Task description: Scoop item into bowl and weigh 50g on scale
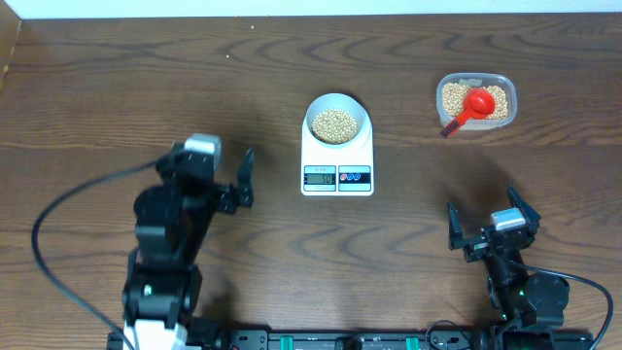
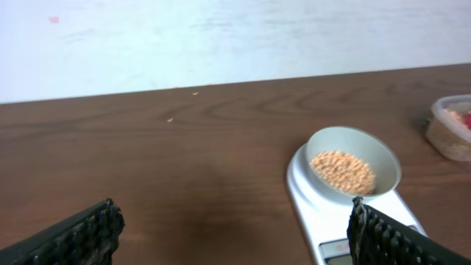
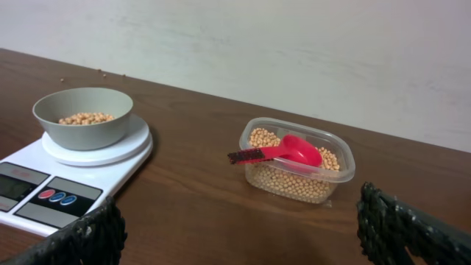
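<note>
The pale blue-grey bowl (image 1: 337, 121) stands on the white scale (image 1: 337, 165) at the table's middle and holds tan beans (image 1: 333, 124). The scale's display (image 1: 320, 177) is lit; I cannot read it. More beans fill a clear tub (image 1: 475, 101) at the back right, with a red scoop (image 1: 473, 105) lying in it. My left gripper (image 1: 233, 180) is open and empty, left of the scale. My right gripper (image 1: 483, 226) is open and empty near the front right. The bowl (image 2: 353, 158) and scale (image 2: 316, 199) show in the left wrist view, and the bowl (image 3: 83, 115), scale (image 3: 44, 180), tub (image 3: 298, 158) and scoop (image 3: 294, 151) in the right wrist view.
A pale wall runs behind the table's far edge. A black cable (image 1: 68, 243) loops at the front left. A few stray crumbs (image 2: 170, 119) lie on the wood far left of the bowl.
</note>
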`<state>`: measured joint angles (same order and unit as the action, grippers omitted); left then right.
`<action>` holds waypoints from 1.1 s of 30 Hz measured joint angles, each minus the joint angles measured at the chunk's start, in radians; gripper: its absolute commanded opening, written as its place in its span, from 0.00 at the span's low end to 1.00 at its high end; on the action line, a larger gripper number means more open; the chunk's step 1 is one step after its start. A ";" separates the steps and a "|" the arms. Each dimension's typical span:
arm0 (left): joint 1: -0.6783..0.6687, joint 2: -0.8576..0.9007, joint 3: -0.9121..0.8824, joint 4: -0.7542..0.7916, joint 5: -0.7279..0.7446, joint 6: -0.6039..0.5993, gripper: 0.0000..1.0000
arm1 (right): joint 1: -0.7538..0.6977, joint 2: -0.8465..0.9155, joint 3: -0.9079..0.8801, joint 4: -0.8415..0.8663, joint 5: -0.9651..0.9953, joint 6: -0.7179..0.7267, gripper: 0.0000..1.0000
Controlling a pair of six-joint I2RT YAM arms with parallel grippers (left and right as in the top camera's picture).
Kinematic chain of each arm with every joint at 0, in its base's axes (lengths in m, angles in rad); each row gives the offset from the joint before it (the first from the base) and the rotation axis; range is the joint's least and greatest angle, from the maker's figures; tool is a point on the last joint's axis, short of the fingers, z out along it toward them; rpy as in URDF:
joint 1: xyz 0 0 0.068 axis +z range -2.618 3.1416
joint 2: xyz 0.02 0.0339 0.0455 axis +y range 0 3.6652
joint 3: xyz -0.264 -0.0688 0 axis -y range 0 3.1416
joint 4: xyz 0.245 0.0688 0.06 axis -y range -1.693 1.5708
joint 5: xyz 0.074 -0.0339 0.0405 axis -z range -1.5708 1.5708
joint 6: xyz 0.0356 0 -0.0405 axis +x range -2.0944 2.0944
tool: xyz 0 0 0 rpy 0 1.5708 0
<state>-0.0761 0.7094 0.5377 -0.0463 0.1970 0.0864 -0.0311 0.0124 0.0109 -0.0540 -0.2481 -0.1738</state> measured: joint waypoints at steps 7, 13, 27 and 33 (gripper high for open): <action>0.071 -0.270 -0.212 0.005 0.007 0.000 0.99 | 0.000 0.000 0.000 0.000 0.002 0.000 0.99; 0.093 -0.448 -0.365 0.023 0.007 0.000 0.99 | 0.000 0.000 0.000 0.000 0.002 0.000 0.99; 0.093 -0.686 -0.522 0.035 -0.016 0.001 1.00 | 0.000 -0.001 -0.001 0.000 0.002 0.000 0.99; 0.093 -0.698 -0.521 0.032 -0.024 0.000 0.99 | 0.000 0.000 -0.001 0.000 0.002 0.000 0.99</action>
<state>0.0170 0.0109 0.0166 -0.0143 0.1734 0.0868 -0.0311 0.0120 0.0101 -0.0536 -0.2459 -0.1738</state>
